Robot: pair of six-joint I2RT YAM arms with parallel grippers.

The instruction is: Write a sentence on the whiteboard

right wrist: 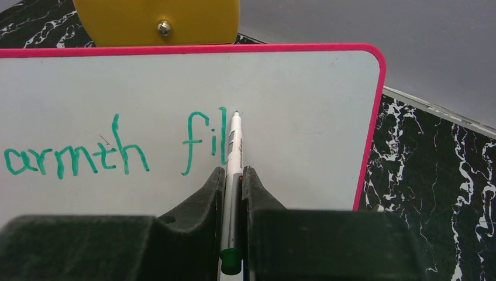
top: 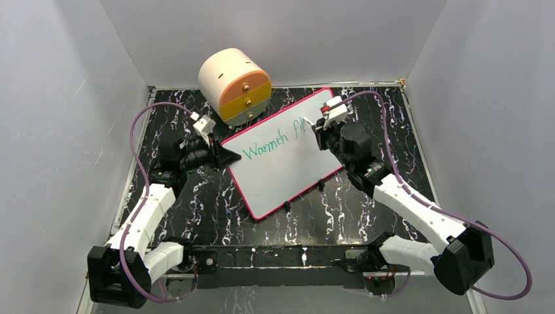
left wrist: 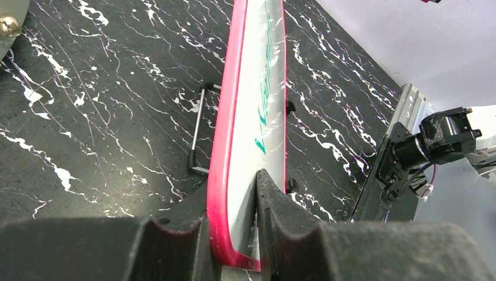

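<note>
On whiteboard [top: 281,176], partial green sentence [top: 273,145], marker [right wrist: 235,134] in right end effector [right wrist: 233,174]

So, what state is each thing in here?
whiteboard: edge clamped by left tool, partly written.
sentence: unfinished, reads "Warmth fil".
marker: uncapped, tip at the board after "fil".
left tool: shut on whiteboard.
right tool: shut on marker.
drawer box: drawers shut.
</note>
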